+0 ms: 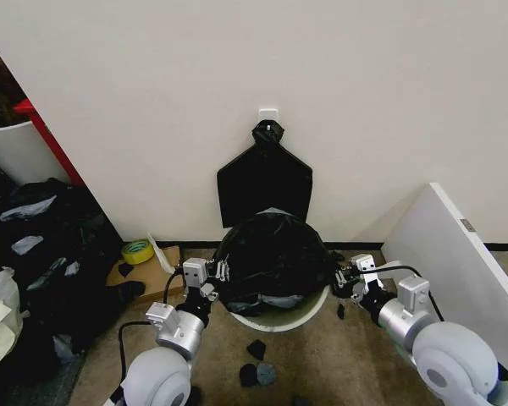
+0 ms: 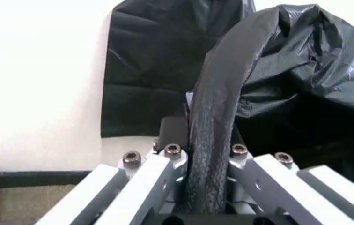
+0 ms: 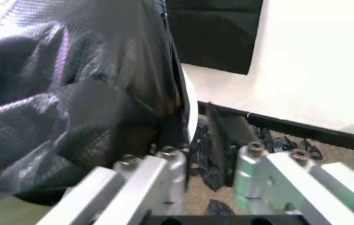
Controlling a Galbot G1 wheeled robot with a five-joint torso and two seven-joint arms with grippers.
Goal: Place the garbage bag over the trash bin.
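The trash bin (image 1: 281, 320) stands on the floor against the wall, its white rim showing at the front. The glossy black garbage bag (image 1: 271, 252) is draped over its top and bulges upward. My left gripper (image 1: 215, 276) is at the bag's left side. In the left wrist view the left gripper (image 2: 206, 159) is shut on a rolled strip of the garbage bag (image 2: 217, 108). My right gripper (image 1: 343, 277) is at the bag's right side. In the right wrist view the right gripper (image 3: 199, 138) stands with its fingers apart beside the bag's edge (image 3: 102, 93) and the trash bin's rim (image 3: 190, 110).
A flat black fan-shaped bundle (image 1: 265, 182) hangs on the wall behind the bin. A heap of dark bags (image 1: 42, 254) fills the left, with a tape roll (image 1: 137, 250) on cardboard (image 1: 152, 275). A white board (image 1: 457, 262) leans at the right. Black scraps (image 1: 258, 364) lie on the floor.
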